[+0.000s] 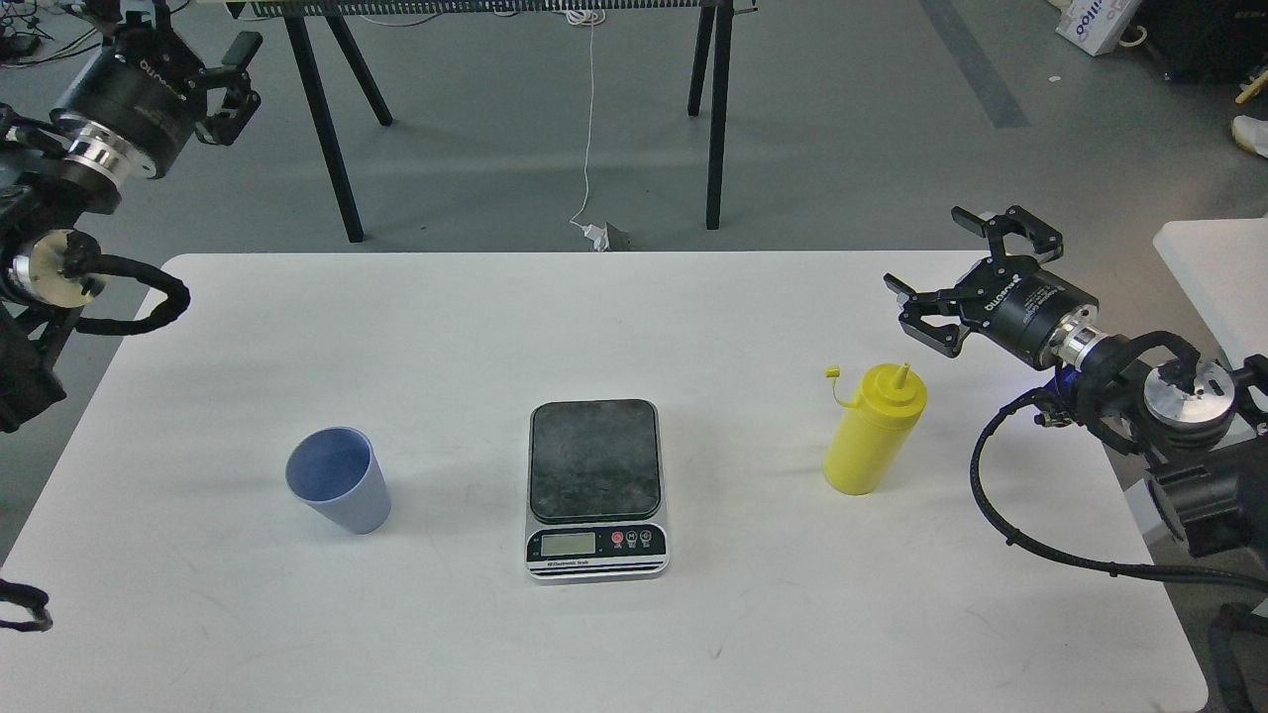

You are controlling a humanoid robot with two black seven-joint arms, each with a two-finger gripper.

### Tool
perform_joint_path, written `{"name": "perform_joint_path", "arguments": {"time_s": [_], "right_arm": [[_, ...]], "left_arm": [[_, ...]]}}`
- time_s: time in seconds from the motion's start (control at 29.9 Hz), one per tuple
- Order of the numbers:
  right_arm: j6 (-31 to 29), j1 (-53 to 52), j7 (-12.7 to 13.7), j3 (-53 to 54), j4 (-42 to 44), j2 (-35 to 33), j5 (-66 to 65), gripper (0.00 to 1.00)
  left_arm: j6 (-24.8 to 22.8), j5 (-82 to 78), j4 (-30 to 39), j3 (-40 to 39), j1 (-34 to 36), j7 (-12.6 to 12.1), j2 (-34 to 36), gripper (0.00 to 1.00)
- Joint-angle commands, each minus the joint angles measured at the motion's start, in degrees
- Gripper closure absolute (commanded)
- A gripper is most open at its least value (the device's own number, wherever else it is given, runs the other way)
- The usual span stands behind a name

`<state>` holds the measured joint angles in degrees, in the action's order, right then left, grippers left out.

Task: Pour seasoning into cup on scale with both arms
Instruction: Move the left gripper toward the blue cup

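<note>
The yellow seasoning bottle point(873, 430) stands upright on the right part of the white table point(634, 317), its small cap hanging off to the left on a tether. A light-blue cup point(339, 479) stands on the table's left part, off the scale. Between them lies the scale point(596, 488), its dark plate bare. My right gripper point(941, 277) hovers open above and to the right of the bottle, holding nothing. My left gripper point(234, 84) is raised at the far left, beyond the table's back edge, open and holding nothing.
Black trestle legs point(327, 129) and a white cable point(590, 139) stand on the grey floor behind the table. A second white table edge point(1214, 267) shows at the right. My right arm's black cable point(1030, 535) loops over the table's right edge.
</note>
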<state>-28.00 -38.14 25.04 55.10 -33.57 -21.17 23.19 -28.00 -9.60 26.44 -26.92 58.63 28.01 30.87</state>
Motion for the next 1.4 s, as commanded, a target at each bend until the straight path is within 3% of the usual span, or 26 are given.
{"name": "perform_joint_path", "arguments": {"time_s": [0.0, 0.1, 0.4, 0.63, 0.74, 0.87, 1.04, 1.37], "right_arm": [[0.0, -0.1, 0.0, 0.1, 0.1, 0.1, -0.1, 0.01], [0.0, 0.0, 0.0, 0.2, 0.2, 0.1, -0.1, 0.01], [0.0, 0.3, 0.0, 0.2, 0.2, 0.4, 0.0, 0.01], [0.0, 0.3, 0.0, 0.4, 0.0, 0.6, 0.0, 0.01], [0.0, 0.3, 0.0, 0.3, 0.0, 0.6, 0.0, 0.01], [0.0, 0.2, 0.0, 0.3, 0.0, 0.5, 0.0, 0.01], [0.0, 0.3, 0.0, 0.3, 0.1, 0.5, 0.0, 0.01], [0.0, 0.4, 0.0, 0.3, 0.1, 0.3, 0.0, 0.01]], "left_arm": [[0.0, -0.1, 0.0, 0.0, 0.9, 0.0, -1.0, 0.06], [0.0, 0.0, 0.0, -0.1, 1.7, 0.0, -1.8, 0.0], [0.0, -2.2, 0.1, 1.1, 1.3, 0.0, -1.5, 0.0], [0.0, -36.1, 1.7, 4.4, 3.3, 0.0, 6.8, 0.0], [0.0, -52.8, 7.7, 4.4, 3.2, 0.0, 10.2, 0.0], [0.0, -72.5, 22.6, 4.9, 1.8, 0.0, 18.4, 0.01], [0.0, -81.9, 35.9, 11.0, 0.1, 0.0, 23.5, 0.01], [0.0, -94.1, 38.9, 20.0, -1.7, 0.0, 23.6, 0.01]]}}
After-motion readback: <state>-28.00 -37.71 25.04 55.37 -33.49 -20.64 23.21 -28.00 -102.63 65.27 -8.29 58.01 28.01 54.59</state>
